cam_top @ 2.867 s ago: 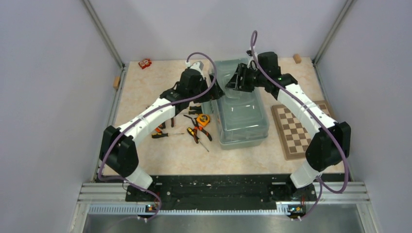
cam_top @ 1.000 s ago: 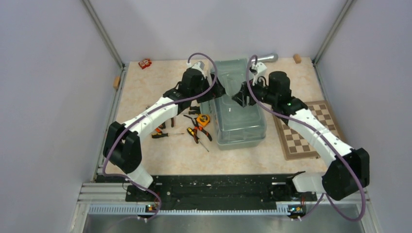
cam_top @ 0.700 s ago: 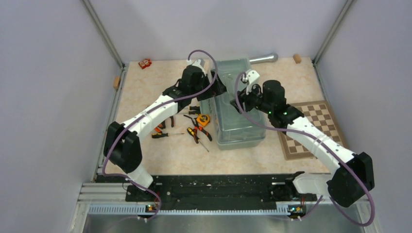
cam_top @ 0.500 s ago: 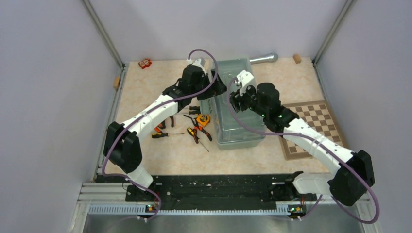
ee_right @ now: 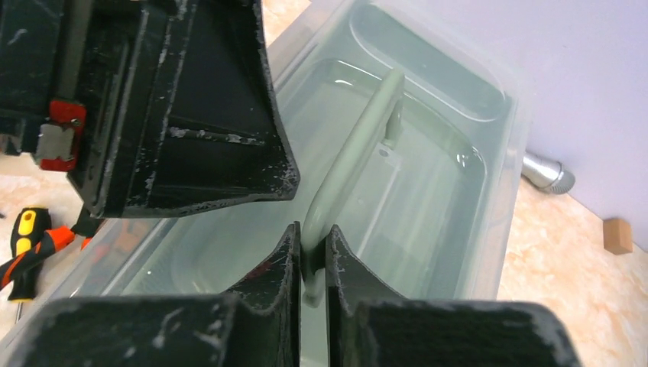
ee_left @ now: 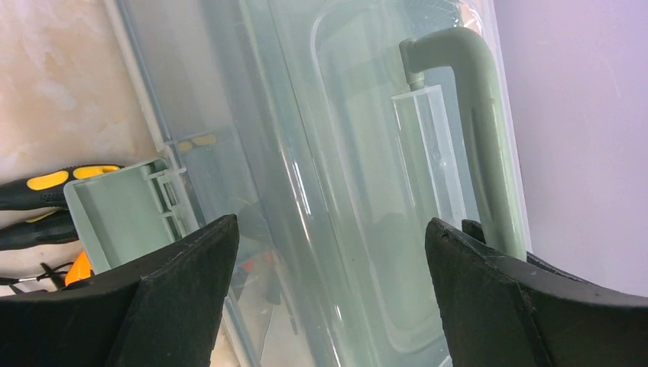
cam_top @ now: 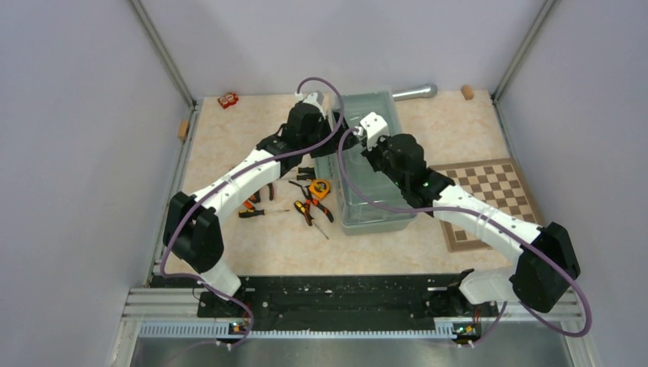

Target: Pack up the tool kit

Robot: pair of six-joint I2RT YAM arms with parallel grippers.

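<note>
Inspecting the top view from the left: screwdrivers [cam_top: 254,212], pliers [cam_top: 315,208] and a small orange tape measure [cam_top: 321,189] lie loose on the bench [cam_top: 229,145], at nine o'clock of the sage-green toolbox [cam_top: 374,187]. None is packed. The box stands mid-bench with its translucent lid [ee_left: 344,153] seated.

Left gripper [ee_left: 328,229]: jaws wide apart and holding nothing, poised over the lid's left edge. Beside it a side latch [ee_left: 122,214] stands flipped open. Whether the opposite latch is released cannot be told.

Right gripper [ee_right: 312,248]: jaws clamped on the lid's carrying handle [ee_right: 359,145], at its near end rather than its middle.

A chessboard [cam_top: 489,199] lies at three o'clock of the box and a metal cylinder [cam_top: 413,92] at about one o'clock. Neither belongs to the job.

Hazards, as judgement:
1. With the grip off-centre, a lift is likely to tip the lid, which could bind on the rim or twist out of the jaws.
2. If the opposite latch is fastened, pulling the handle would hoist or drag the whole box, possibly onto the tools beside it.
3. Both grippers crowd the same lid, and the left one's body fills the upper left of the right wrist view. A rise or leftward move by the right arm risks a knock unless the left one clears first.
</note>
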